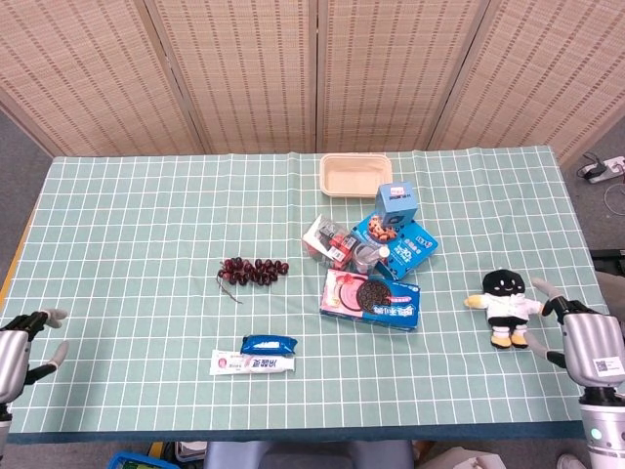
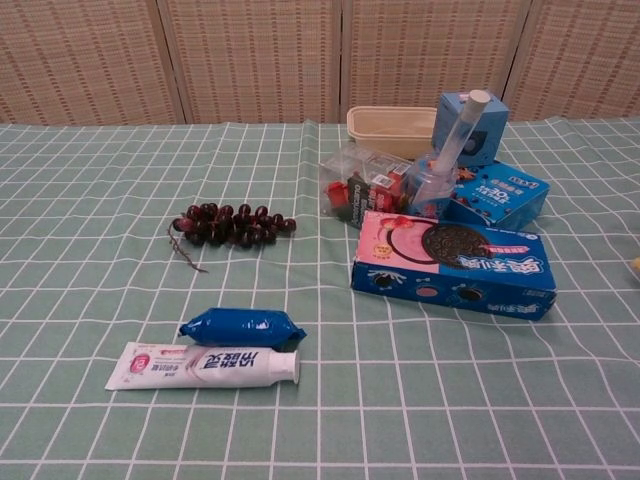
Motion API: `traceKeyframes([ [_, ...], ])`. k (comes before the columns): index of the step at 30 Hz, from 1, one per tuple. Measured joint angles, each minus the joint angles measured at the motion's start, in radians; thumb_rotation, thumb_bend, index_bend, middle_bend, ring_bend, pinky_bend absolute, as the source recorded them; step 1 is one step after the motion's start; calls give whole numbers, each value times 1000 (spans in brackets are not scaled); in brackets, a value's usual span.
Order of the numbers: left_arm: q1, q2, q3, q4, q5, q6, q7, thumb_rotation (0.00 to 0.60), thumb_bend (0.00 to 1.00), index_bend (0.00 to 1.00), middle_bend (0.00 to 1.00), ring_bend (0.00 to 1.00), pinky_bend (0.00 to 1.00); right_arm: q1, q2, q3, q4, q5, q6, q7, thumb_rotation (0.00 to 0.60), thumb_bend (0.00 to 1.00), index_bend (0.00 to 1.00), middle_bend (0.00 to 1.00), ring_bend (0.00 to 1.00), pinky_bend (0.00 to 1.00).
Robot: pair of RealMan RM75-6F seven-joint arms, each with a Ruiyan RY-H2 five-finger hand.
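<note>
At the near edge of the green checked table (image 1: 127, 225), the robot's right hand (image 1: 589, 344) hangs with its fingers spread and holding nothing, just outboard of a small plush penguin toy (image 1: 505, 295) that lies on its back on the cloth. The toy lies to the inner side of that hand and slightly farther up the table, close by but not touching, its long axis running near to far; it is the thing nearest either hand. The left hand (image 1: 18, 342) sits at the opposite near corner, fingers likewise apart and empty, well apart from everything. Taking the pink-and-blue cookie box (image 1: 371, 298) as the landmark: the plush toy lies off its right end, while a toothpaste tube (image 1: 252, 363) and a blue wrapped packet (image 1: 268, 344) lie nearer and to its left. A bunch of dark grapes (image 1: 252, 271) rests behind the tube and packet. Just behind the box cluster a clear plastic cup (image 2: 431, 187) with a tube leaning in it, a clear snack pack (image 1: 328, 242) and two blue cartons (image 1: 402, 223). Farthest back sits a beige tray (image 1: 355, 175).
</note>
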Motion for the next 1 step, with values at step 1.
traceKeyframes([
  [1, -2, -3, 0, 6, 1, 0, -2, 600, 331, 450, 470, 451, 635, -4, 3, 1, 2, -10, 3, 7, 600, 148, 230, 498, 504, 689],
])
